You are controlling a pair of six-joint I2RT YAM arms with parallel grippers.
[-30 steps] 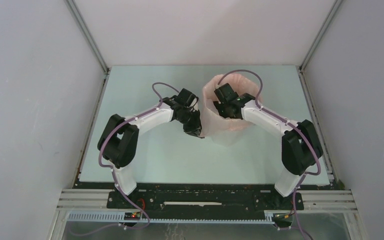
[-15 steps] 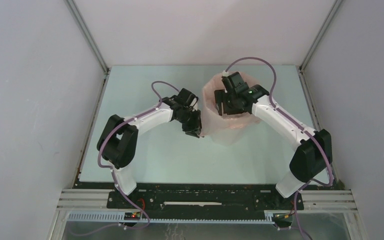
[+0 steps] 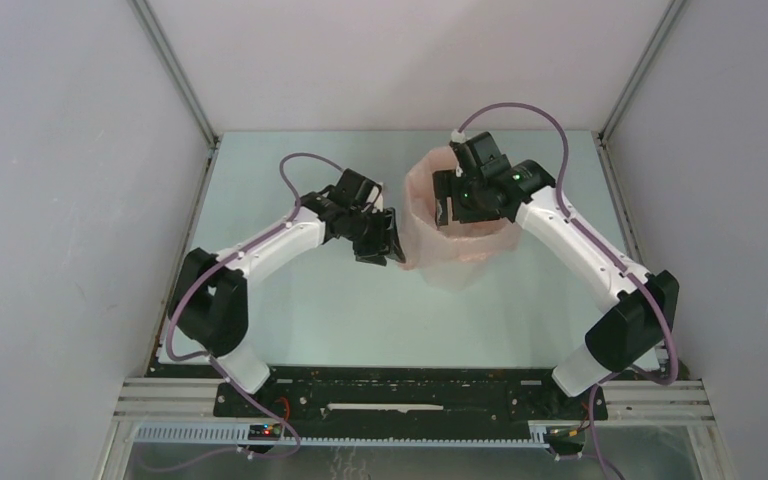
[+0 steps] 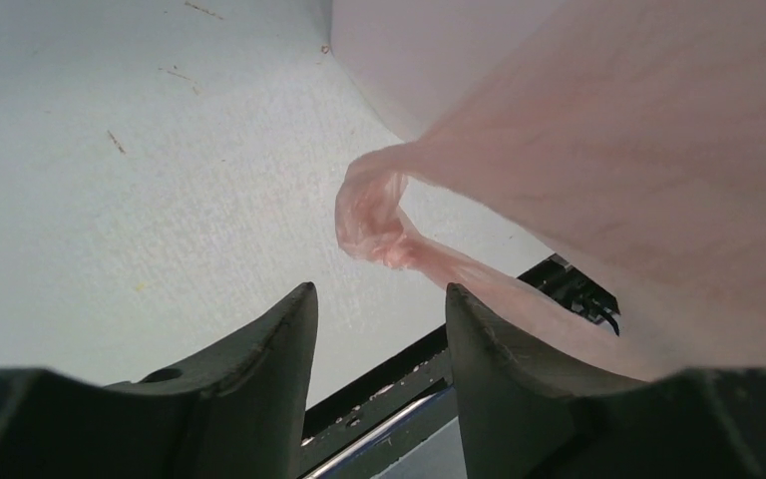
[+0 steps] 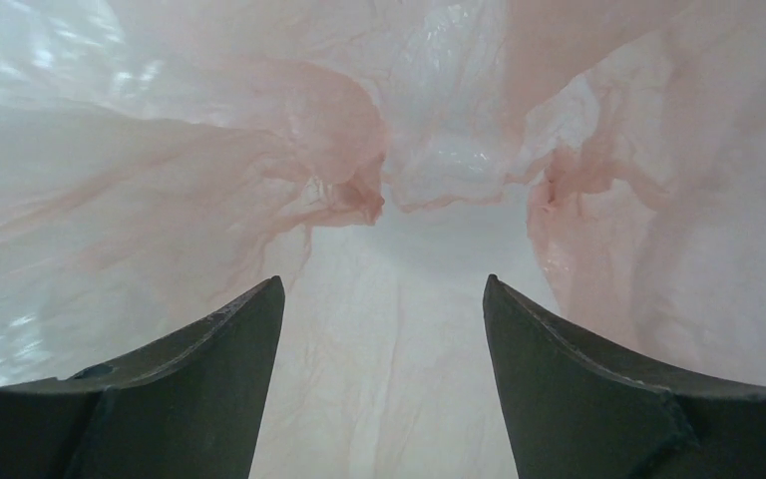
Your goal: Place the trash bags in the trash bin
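The left gripper [image 3: 384,242], spread with nothing pinched, sits at the 9 o'clock side of the trash bin [image 3: 457,278], just short of a twisted tail of the trash bag [image 4: 384,225]. The right gripper [image 5: 384,289], also spread, points down into the bag-lined mouth. Count: two grippers, one pink bag and one white bin, which stands toward 1 o'clock on the counter [image 3: 290,300]. Since half a second ago the left gripper has backed off toward 10 o'clock, and the right gripper [image 3: 580,250] has risen. The bag stays draped over the rim.
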